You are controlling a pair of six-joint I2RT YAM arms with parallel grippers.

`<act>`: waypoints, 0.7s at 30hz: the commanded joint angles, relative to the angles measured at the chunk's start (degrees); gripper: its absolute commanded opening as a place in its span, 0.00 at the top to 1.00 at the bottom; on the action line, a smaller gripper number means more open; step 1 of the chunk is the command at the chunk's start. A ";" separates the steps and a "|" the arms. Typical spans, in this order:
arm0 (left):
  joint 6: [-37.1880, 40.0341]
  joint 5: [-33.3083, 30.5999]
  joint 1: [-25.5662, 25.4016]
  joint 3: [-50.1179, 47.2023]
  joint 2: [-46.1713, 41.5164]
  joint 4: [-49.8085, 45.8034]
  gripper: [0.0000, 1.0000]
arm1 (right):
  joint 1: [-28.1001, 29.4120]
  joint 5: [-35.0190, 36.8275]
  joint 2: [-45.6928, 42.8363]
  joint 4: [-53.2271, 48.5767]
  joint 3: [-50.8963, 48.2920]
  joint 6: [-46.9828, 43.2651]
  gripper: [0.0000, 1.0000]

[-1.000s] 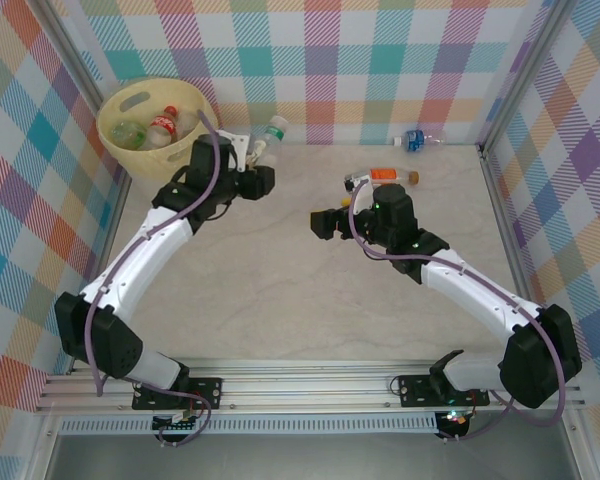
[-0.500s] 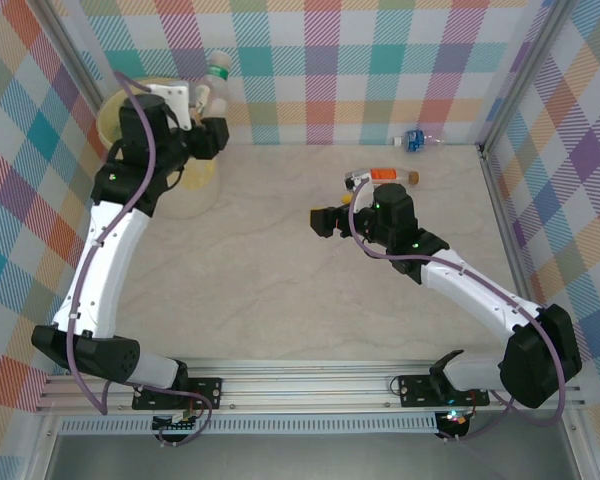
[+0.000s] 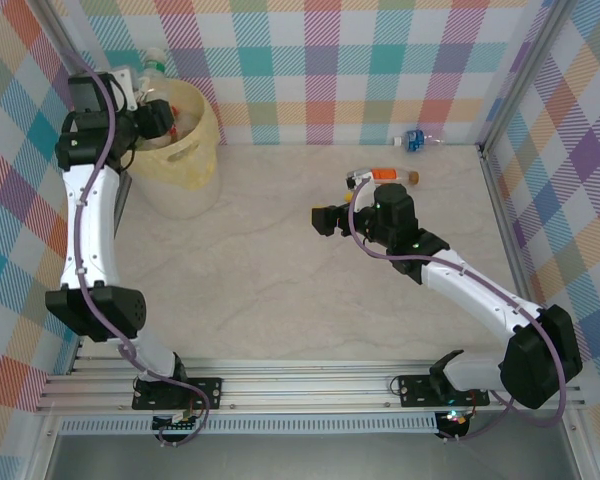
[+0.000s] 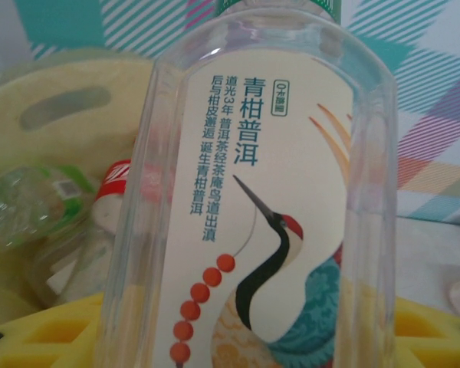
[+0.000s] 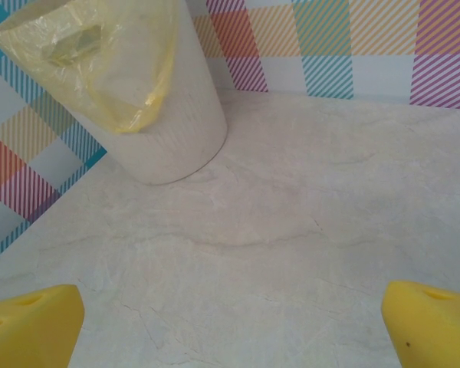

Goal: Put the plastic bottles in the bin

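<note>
The crane-label bottle (image 4: 276, 176), a clear plastic bottle with a green cap and a cream label printed with a crane and Chinese characters, is clamped in the left gripper (image 3: 146, 92). The gripper's yellow fingers (image 4: 54, 333) show on either side of the bottle's lower part in the left wrist view. In the top view this gripper hangs at the far left corner, over the far side of the bin (image 3: 195, 165), and the bottle's cap end points toward the checked back wall (image 3: 380, 60). The pale yellow bin stands on the table (image 3: 280, 280) in that far left corner, close to the walls. Inside it the left wrist view shows a red-label bottle (image 4: 119, 184) and a crushed green-label bottle (image 4: 27, 203) lying side by side below an oval handle cut-out (image 4: 65, 107). Two more bottles lie on the table outside the bin. An orange-label bottle (image 3: 385, 176) is on its side near the right arm's wrist, on its far side, and a blue-label bottle (image 3: 417, 139) is by the back wall, well apart from the bin. The right gripper (image 3: 323, 219) hovers over the middle of the table with its jaws spread wide, holding nothing. Its yellow fingertips (image 5: 31, 322) sit at the two lower corners of the right wrist view, which looks across the table toward the bin.
</note>
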 commanded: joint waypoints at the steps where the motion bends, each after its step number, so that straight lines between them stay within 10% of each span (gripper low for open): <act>1: 2.26 3.16 3.85 5.72 3.51 -6.20 0.47 | 0.29 0.61 -0.98 2.05 -0.18 -1.82 0.00; 12: 4.37 -0.93 6.29 19.26 17.65 -10.76 0.32 | 0.36 1.57 -1.35 0.79 -0.09 -1.46 0.00; 17: 2.65 -0.97 6.35 19.99 17.08 -10.52 0.00 | 0.37 2.54 -2.17 0.76 -0.83 -1.12 0.00; 21: 0.66 -0.76 6.36 18.84 14.60 -9.42 0.00 | 0.37 2.67 -1.99 0.82 -0.73 -1.04 0.00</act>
